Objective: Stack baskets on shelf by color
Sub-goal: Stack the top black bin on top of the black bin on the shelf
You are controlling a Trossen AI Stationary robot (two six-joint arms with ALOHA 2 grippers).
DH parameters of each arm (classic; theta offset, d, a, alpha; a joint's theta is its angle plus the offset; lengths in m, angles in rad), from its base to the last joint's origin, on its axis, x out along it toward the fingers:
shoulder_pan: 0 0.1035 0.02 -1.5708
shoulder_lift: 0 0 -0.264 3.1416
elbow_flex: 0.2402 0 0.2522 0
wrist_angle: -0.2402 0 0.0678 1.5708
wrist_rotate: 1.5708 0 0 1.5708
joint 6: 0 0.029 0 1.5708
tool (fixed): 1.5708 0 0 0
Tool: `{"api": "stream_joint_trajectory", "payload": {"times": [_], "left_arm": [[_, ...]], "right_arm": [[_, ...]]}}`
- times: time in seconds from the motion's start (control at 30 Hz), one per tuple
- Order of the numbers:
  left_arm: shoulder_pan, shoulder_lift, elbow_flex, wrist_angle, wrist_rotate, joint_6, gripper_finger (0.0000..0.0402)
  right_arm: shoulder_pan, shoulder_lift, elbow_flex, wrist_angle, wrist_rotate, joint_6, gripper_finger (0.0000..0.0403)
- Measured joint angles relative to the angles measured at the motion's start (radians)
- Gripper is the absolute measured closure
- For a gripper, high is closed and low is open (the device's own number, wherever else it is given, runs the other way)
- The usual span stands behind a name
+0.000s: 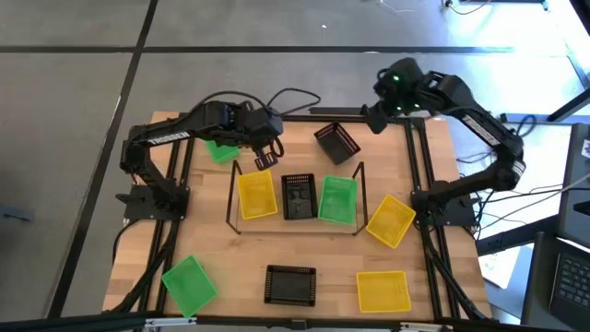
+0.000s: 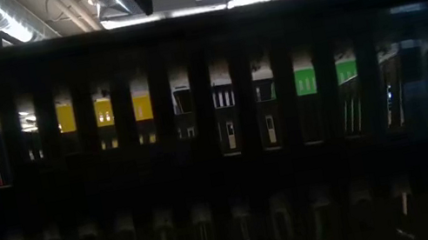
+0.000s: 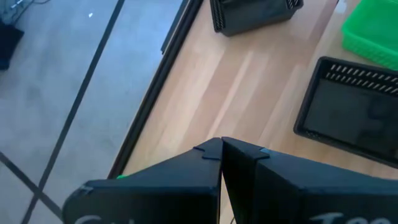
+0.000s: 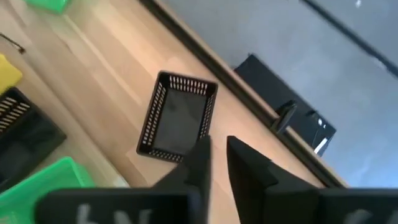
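Note:
The shelf [image 1: 279, 224] stands mid-table and carries a yellow basket [image 1: 256, 195], a black basket [image 1: 298, 196] and a green basket [image 1: 337, 199] side by side. Another black basket [image 1: 336, 143] lies tilted on the table behind the shelf. My left gripper [image 1: 267, 157] hangs shut and empty above the shelf's far left corner. My right gripper [image 1: 376, 118] hovers near the far right, fingers slightly apart, just beside that black basket [image 4: 177, 118] and touching nothing. In the left wrist view the shut fingers [image 3: 221, 149] meet over bare wood.
Loose baskets lie on the table: green [image 1: 219, 148] under my left arm, green [image 1: 190, 283] near left, black [image 1: 290, 284] near centre, yellow [image 1: 383, 290] near right, yellow [image 1: 390, 220] right of the shelf. A dark slotted wall [image 2: 225, 180] blocks the low view.

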State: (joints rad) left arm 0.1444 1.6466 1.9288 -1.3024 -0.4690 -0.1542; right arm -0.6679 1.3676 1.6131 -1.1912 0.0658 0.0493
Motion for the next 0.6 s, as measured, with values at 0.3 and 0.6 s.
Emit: {"api": "stream_joint_trajectory", "payload": {"times": [0.3,0.6], "left_arm": [[-0.008,0.000,0.003,-0.003,-0.020,0.003,0.0402],[-0.040,-0.005,0.003,-0.003,-0.020,-0.028,0.0402]], "right_arm": [[-0.067,0.204,0.000,-0.032,-0.131,0.107,0.0294],[-0.100,0.410,0.000,-0.054,-0.180,0.103,0.0293]]}}
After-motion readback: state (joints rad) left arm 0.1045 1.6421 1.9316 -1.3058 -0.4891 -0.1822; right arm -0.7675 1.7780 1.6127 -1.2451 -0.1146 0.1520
